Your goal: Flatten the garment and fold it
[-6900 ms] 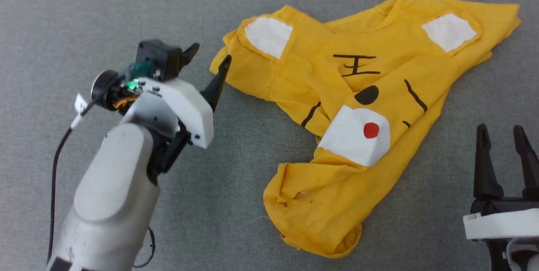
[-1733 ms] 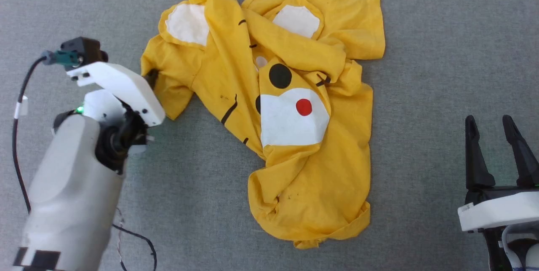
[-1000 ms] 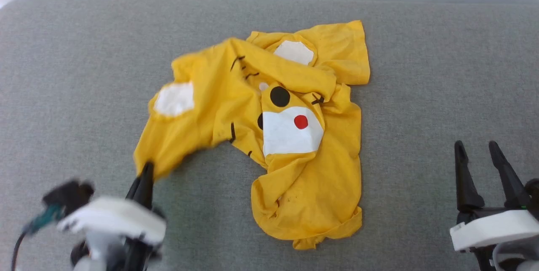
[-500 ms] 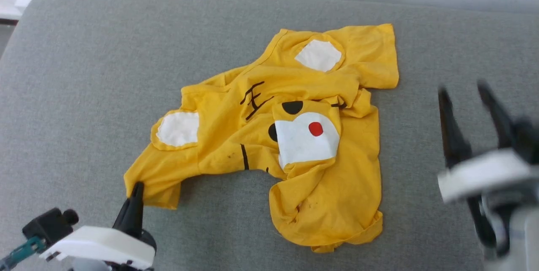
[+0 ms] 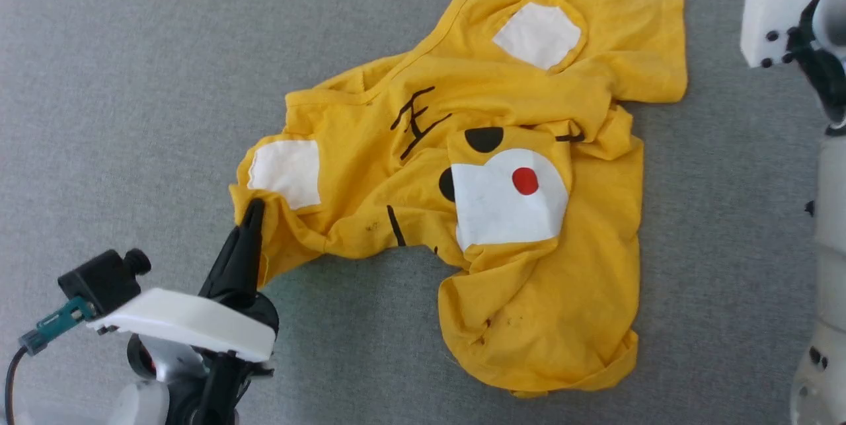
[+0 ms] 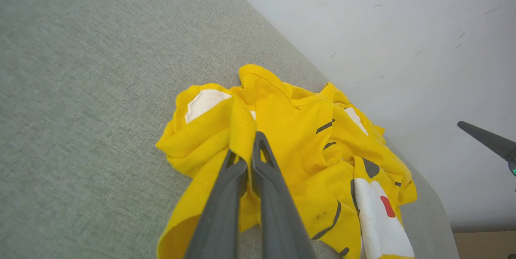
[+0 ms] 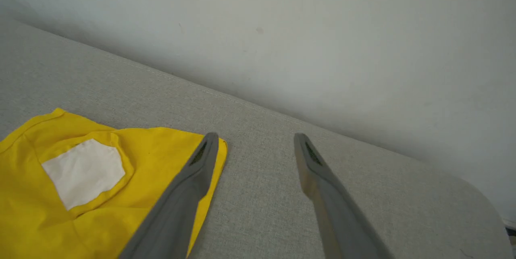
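The shirt [image 5: 423, 174] lies crumpled, not flat, about mid-way across the grey cushion [image 5: 132, 81]. It is print side up. The white oval [image 5: 509, 213] with its red dot [image 5: 526, 180] sits near the middle, its lower edge tucked into a fold. One white patch [image 5: 285, 172] is at the left end and another [image 5: 537, 34] at the far right end, with black stripes [image 5: 415, 122] between them. The lower hem [image 5: 548, 346] is bunched and rolled on the side nearest the robot.

I read the left gripper [image 6: 246, 149] as closed, fingers pressed together and pinching a fold of yellow cloth just beside the left patch (its wrist view shows the cloth gathered up around both tips).

The right gripper [image 7: 256, 136] has its fingers spread wide with nothing between them. It is over the cushion at the shirt's far right corner. One finger overlaps that corner in the wrist view, and I cannot tell whether it touches. The right arm [image 5: 826, 227] stands at the right edge of the head view, beside the shirt. A pale wall [image 7: 282, 29] runs behind the cushion.
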Robot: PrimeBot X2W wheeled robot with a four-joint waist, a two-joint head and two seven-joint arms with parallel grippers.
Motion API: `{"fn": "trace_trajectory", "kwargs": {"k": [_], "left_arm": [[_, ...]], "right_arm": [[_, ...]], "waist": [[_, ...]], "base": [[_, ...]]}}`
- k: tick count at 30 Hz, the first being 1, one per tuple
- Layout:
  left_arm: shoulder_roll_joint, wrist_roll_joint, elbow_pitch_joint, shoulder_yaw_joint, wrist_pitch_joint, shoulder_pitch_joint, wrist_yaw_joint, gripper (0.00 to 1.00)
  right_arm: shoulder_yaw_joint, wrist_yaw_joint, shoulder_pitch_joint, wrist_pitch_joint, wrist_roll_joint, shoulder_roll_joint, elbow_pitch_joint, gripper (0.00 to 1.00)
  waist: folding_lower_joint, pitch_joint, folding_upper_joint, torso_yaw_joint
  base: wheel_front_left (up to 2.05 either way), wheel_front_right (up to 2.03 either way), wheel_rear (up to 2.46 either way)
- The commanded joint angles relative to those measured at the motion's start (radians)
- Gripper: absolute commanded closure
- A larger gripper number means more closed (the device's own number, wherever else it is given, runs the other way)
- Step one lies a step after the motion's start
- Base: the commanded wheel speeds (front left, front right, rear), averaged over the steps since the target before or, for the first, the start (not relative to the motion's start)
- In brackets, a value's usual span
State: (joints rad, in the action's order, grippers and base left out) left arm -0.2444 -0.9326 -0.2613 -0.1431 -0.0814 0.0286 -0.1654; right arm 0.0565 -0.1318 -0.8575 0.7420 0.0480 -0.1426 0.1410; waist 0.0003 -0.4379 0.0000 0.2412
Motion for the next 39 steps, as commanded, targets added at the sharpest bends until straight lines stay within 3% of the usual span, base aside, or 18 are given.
{"fn": "trace_trajectory", "kwargs": {"k": [1,6,18,19,20,21,25,34,39], "left_arm": [[0.005,0.005,-0.001,-0.004,0.008,0.019,0.011,1.0],[0.016,0.002,0.009,-0.022,0.015,0.052,0.035,1.0],[0.043,-0.023,0.064,-0.047,0.021,0.101,0.076,1.0],[0.044,-0.024,0.068,-0.049,0.021,0.104,0.078,1.0],[0.044,-0.025,0.071,-0.05,0.02,0.107,0.079,1.0],[0.045,-0.026,0.074,-0.05,0.02,0.109,0.08,1.0],[0.043,-0.028,0.079,-0.04,0.029,0.117,0.082,1.0],[0.004,0.032,0.081,-0.015,0.045,0.197,0.054,1.0],[-0.025,0.074,0.089,-0.025,0.02,0.271,0.036,1.0]], "right_arm": [[0.004,0.001,-0.015,0.034,0.008,-0.012,0.024,0.0],[0.079,0.001,-0.056,0.181,0.038,-0.007,0.108,0.0],[0.071,0.001,-0.037,0.244,0.032,-0.025,0.16,0.0],[0.074,0.001,-0.034,0.254,0.035,-0.025,0.164,0.19],[0.079,0.001,-0.033,0.26,0.036,-0.022,0.166,0.66],[0.088,0.001,-0.034,0.26,0.039,-0.018,0.163,1.0],[0.078,0.001,-0.042,0.223,0.048,-0.007,0.141,1.0],[0.07,0.001,-0.026,-0.075,-0.009,0.021,0.078,1.0],[0.07,0.001,-0.006,-0.174,-0.056,0.031,0.052,1.0]], "waist": [[-0.0003,-0.069,0.0,0.054],[-0.0003,-0.12,0.0,0.096],[-0.0003,-0.177,0.0,0.155],[-0.0003,-0.178,0.0,0.158],[-0.0003,-0.179,0.0,0.159],[-0.0003,-0.18,0.0,0.159],[-0.0003,-0.165,0.0,0.142],[-0.0003,-0.015,0.0,0.059],[-0.0003,0.078,0.0,0.012]], "base": [[0.0,0.0,0.0],[0.0,0.0,0.0],[0.0,0.0,0.0],[0.0,0.0,0.0],[0.0,0.0,0.0],[0.0,0.0,0.0],[0.0,0.0,0.0],[0.0,0.0,0.0],[0.0,0.0,0.0]]}}
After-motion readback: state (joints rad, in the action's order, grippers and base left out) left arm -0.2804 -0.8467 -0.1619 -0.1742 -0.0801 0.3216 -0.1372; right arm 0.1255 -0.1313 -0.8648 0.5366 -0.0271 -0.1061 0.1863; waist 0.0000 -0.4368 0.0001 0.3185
